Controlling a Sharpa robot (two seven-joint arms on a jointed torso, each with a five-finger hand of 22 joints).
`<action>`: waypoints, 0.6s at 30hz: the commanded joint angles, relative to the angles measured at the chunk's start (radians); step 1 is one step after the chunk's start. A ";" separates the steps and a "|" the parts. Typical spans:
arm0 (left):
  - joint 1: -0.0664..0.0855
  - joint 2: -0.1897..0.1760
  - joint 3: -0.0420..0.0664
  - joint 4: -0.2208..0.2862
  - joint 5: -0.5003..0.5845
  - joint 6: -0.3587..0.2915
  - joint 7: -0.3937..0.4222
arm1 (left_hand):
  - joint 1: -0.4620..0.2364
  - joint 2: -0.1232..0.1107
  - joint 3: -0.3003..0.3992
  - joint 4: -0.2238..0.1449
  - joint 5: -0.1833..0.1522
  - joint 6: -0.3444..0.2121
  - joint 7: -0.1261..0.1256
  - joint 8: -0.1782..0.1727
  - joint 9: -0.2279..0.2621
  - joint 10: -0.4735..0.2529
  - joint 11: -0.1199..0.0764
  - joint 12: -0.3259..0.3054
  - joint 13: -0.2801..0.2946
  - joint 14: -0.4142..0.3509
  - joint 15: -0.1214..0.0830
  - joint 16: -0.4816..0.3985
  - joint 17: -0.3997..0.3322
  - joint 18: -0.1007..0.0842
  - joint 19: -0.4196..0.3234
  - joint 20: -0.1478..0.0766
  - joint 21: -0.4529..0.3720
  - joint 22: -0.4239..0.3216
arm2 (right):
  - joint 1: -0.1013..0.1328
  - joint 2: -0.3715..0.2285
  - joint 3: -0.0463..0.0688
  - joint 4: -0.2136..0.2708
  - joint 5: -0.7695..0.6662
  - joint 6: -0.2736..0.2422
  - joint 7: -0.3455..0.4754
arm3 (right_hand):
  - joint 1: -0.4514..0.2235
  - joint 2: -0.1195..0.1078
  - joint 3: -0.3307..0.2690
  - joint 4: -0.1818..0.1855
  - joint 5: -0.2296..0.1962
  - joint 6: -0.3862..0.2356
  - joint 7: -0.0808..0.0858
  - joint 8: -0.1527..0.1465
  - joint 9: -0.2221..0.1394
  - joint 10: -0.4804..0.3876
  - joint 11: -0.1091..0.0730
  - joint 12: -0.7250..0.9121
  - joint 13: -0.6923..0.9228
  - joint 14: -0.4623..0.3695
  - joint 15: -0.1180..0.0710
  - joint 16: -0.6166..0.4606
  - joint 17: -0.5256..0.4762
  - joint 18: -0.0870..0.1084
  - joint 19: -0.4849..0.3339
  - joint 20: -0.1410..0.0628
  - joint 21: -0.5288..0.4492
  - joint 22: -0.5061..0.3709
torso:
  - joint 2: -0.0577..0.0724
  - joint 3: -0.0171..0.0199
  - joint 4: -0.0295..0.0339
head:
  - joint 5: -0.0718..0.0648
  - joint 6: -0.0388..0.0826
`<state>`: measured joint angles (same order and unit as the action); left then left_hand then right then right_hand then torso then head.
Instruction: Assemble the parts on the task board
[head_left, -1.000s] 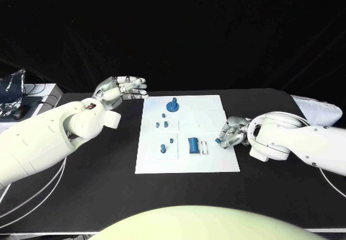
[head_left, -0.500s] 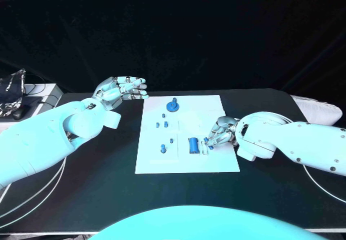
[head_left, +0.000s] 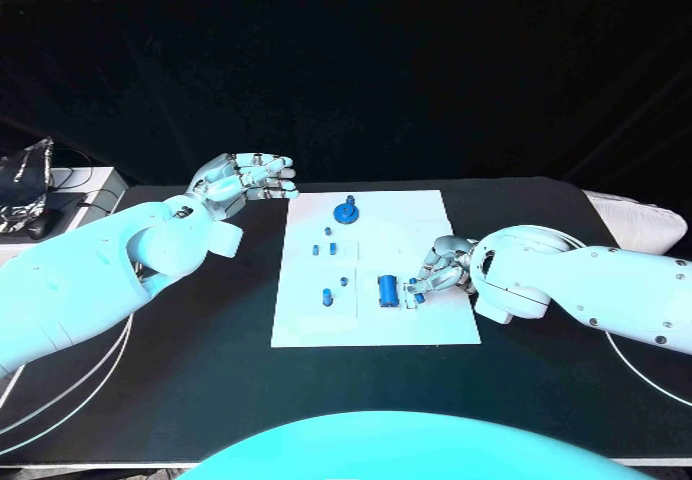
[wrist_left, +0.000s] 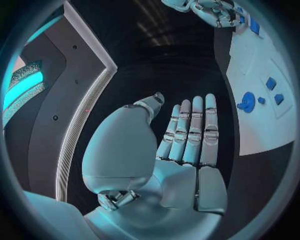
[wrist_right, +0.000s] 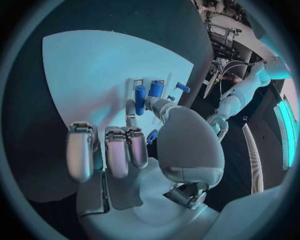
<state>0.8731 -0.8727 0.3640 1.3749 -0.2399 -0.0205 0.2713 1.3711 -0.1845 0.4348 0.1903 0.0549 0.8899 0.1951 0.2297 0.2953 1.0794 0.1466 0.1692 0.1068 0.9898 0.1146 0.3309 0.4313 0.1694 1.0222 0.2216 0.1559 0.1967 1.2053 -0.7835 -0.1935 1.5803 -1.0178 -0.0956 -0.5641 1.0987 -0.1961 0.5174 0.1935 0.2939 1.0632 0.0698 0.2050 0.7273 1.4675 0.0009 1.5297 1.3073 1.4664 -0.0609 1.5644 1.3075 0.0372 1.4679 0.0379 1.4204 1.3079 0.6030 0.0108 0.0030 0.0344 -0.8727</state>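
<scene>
Reaching in over the right edge of the white board (head_left: 375, 320), the right hand (head_left: 440, 270) has its fingertips down beside the blue cylinder (head_left: 387, 289) and the small white slot (head_left: 410, 297) next to it, near the board's right side toward the front. In the right wrist view the thumb and a finger converge close to a blue cylinder (wrist_right: 140, 93) with a second blue piece (wrist_right: 155, 88) just beside it, but whether anything is actually pinched cannot be told. The left hand (head_left: 242, 177) hovers off the board's far left corner, above the black table (head_left: 173, 390), fingers extended side by side and holding nothing. A round blue knob (head_left: 346, 212) sits near the far edge of the board, and several small blue pieces (head_left: 329, 249) lie in a line down its left half. These parts look like small, hard, light plastic pieces, likely smooth enough to roll or skid on the board if nudged. The cylinder is probably best taken across its middle between thumb and fingertip, gently, so it does not squirt sideways into the slot.
</scene>
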 joint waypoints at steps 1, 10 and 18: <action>0.000 0.001 0.000 0.003 -0.001 0.020 0.003 | 0.010 -0.002 -0.004 0.008 -0.004 0.000 0.006 0.003 -0.001 -0.008 0.003 0.006 0.001 -0.008 -0.003 0.003 0.002 0.012 0.005 0.002 -0.005 -0.002 | -0.003 0.004 -0.001 -0.002 -0.043 0.045 -0.006 | -0.012 -0.002 -0.001 0.005 -0.006 0.007 0.003 0.001 -0.001 0.081 -0.005 -0.005 0.237 0.104 -0.009 0.006 0.262 -0.009 0.080 -0.003 -0.006 0.224 | 0.000 0.0005 -0.0001 | 0.000 0.000; 0.000 0.001 0.000 0.003 -0.001 0.021 0.003 | 0.010 -0.002 -0.004 0.008 -0.004 0.000 0.006 0.003 -0.001 -0.008 0.003 0.006 0.001 -0.008 -0.003 0.003 0.002 0.012 0.005 0.002 -0.005 -0.002 | -0.008 0.014 -0.001 -0.009 -0.069 0.044 -0.006 | -0.016 -0.002 -0.003 0.006 -0.010 0.008 0.002 0.002 -0.002 0.081 -0.005 -0.005 0.237 0.104 -0.009 0.005 0.261 -0.008 0.079 -0.004 -0.010 0.223 | 0.000 -0.0002 0.0005 | 0.000 0.000; 0.000 0.001 0.000 0.004 -0.001 0.021 0.002 | 0.010 -0.002 -0.005 0.009 -0.004 0.000 0.006 0.003 -0.001 -0.008 0.003 0.007 0.001 -0.008 -0.003 0.003 0.002 0.012 0.006 0.002 -0.006 -0.003 | -0.022 0.026 -0.002 -0.017 -0.079 0.040 -0.005 | -0.015 -0.004 -0.003 0.005 -0.013 0.007 0.002 0.002 -0.002 0.081 -0.006 -0.006 0.237 0.104 -0.009 0.005 0.260 -0.008 0.079 -0.004 -0.010 0.223 | 0.002 0.0004 0.0018 | 0.004 0.000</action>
<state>0.8731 -0.8728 0.3640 1.3758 -0.2400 -0.0166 0.2684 1.3710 -0.1845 0.4305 0.1946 0.0549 0.8899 0.1951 0.2296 0.2954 1.0757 0.1502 0.1692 0.1066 0.9862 0.1110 0.3309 0.4322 0.1694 1.0222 0.2216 0.1559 0.1944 1.1862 -0.7596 -0.1947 1.5638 -1.0733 -0.0707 -0.5688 1.0935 -0.2013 0.5147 0.1962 0.2845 1.0634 0.0695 0.2051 0.7268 1.4659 -0.0006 1.5297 1.3079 1.4664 -0.0609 1.5644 1.3074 0.0373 1.4678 0.0379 1.4137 1.3076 0.6038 0.0109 0.0041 0.0363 -0.8727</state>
